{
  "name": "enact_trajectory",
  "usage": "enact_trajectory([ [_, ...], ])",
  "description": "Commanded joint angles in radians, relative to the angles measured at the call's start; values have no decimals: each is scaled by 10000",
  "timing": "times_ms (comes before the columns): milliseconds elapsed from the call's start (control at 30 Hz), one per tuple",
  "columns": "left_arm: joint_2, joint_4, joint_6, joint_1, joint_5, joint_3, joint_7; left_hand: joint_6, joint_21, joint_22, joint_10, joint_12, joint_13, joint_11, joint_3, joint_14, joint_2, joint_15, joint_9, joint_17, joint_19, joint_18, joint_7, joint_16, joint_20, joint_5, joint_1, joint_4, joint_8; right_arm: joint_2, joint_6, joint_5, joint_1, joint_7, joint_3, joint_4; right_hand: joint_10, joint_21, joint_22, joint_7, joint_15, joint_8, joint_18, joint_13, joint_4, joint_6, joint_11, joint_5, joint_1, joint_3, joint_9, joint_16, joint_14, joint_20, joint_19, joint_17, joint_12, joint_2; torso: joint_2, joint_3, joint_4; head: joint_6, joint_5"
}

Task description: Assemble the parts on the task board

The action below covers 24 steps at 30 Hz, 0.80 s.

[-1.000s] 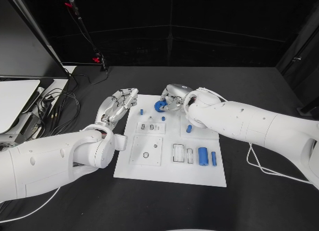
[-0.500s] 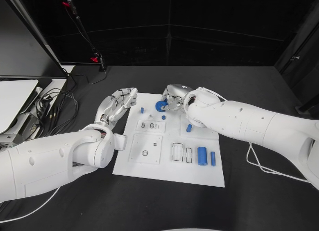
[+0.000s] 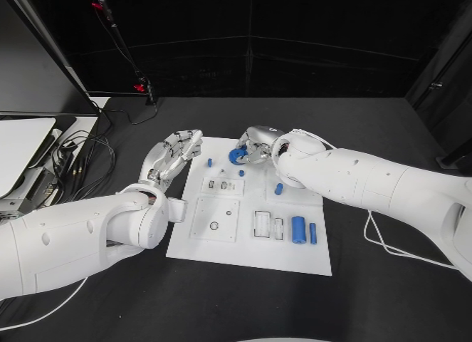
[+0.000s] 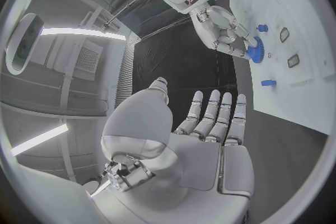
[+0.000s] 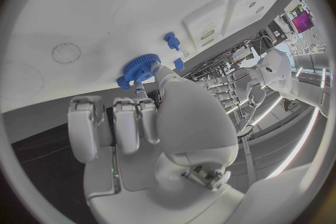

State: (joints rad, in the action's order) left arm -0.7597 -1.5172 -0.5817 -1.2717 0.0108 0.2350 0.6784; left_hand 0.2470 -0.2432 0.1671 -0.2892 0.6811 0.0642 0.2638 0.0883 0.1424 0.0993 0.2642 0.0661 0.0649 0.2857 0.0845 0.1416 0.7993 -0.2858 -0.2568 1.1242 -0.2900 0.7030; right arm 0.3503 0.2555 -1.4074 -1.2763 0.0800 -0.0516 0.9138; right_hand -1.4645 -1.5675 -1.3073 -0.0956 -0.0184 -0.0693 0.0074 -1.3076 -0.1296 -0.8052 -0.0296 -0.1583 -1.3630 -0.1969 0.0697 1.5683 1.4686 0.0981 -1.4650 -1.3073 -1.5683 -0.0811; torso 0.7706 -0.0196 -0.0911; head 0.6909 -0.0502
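The white task board lies in the middle of the black table. At its far edge my right hand pinches a blue gear in its fingertips, low over the board. The left wrist view shows that gear under my right hand, and the right wrist view has the gear just past my right hand. My left hand hovers open by the board's far left corner, fingers straight and apart, holding nothing.
Small blue pegs stand near the gear, and another blue piece lies mid-board. A blue cylinder and a thinner one lie at the right. Cables and a white device sit at the left.
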Motion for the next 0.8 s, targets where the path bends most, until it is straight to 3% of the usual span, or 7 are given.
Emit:
enact_trajectory([
  [33, 11, -5, 106, -14, -57, -10, 2474, 9, -64, 11, -79, 37, 15, -5, 48, -1, 35, -5, 9, 9, -24, 72, 1560, 55, 6, -32, 50, -17, -27, 52, -111, 154, -12, -214, 0, 55, -1063, -33, -2635, 51, -100, 41, -74, -2632, 7, 156, 116, 79, -9, 86, -4, 25, 1022, -98, -1058, -2635, -25, -68, 3, -2, -12, -10, -2],
  [133, 12, 4, 116, -14, -57, -10, 2476, 9, -64, 11, -79, 37, 15, -5, 48, -1, 35, -5, 9, 9, -24, 72, 1560, 55, 6, -32, 50, -17, -27, 183, 517, 464, -6, -654, 0, 197, -1063, -33, -2635, 73, -118, 42, -74, -2632, 11, 199, 137, 90, -16, 95, -3, 25, 1022, -116, -1058, -2635, -25, -61, 0, -1, -14, -13, 0],
  [300, -12, 19, 130, -14, -57, -10, 2479, 14, -69, 12, -87, 43, 15, -6, 53, 3, 49, -5, 9, 9, -24, 73, 1560, 60, 4, -51, 63, -15, -24, 555, 2026, 1239, -4, -1660, 0, 625, -1063, -33, -2635, 86, -142, 17, -74, -2632, 12, 196, 161, 63, -36, 92, 9, 25, 1022, -141, -1058, -2635, -25, -22, -15, 0, 10, -1, 26],
  [500, -39, 70, 157, -14, -57, -9, 2485, 17, -88, 24, -89, 44, 15, -6, 57, 4, 51, -5, 9, 8, -5, 73, 1559, 62, 4, -56, 69, -14, -23, 1673, 3909, 3031, -34, -3042, 5, 1948, -1063, -33, -2635, 82, -198, -85, -74, -2632, -58, 62, 193, -202, 22, 158, 64, 25, 1022, -210, -1058, -2635, -25, 62, -40, -18, 25, -30, -33],
  [667, -56, 116, 160, -14, -57, -9, 2492, 19, -98, 30, -91, 46, 14, -6, 61, 6, 50, -5, 10, 8, 7, 74, 1559, 64, 1, -60, 74, -12, -22, 2920, 4349, 4477, -163, -3634, 6, 3275, -1063, -33, -2635, -14, -178, -168, -74, -2632, -250, -91, 144, -393, 310, 333, 106, 25, 1022, -218, -1058, -2635, -25, 125, -64, -22, 67, -44, -78],
  [800, -57, 149, 158, -13, -57, -8, 2493, 21, -101, 31, -92, 46, 14, -6, 63, 7, 50, -5, 10, 8, 9, 74, 1559, 65, -1, -62, 77, -12, -22, 4046, 3853, 5037, -232, -3741, 1, 4121, -1063, -33, -2635, -135, -97, -286, -74, -2632, -414, -327, 61, -200, 567, 554, 163, 25, 1022, -160, -1058, -2635, -25, 156, -95, -33, 67, -37, -198],
])
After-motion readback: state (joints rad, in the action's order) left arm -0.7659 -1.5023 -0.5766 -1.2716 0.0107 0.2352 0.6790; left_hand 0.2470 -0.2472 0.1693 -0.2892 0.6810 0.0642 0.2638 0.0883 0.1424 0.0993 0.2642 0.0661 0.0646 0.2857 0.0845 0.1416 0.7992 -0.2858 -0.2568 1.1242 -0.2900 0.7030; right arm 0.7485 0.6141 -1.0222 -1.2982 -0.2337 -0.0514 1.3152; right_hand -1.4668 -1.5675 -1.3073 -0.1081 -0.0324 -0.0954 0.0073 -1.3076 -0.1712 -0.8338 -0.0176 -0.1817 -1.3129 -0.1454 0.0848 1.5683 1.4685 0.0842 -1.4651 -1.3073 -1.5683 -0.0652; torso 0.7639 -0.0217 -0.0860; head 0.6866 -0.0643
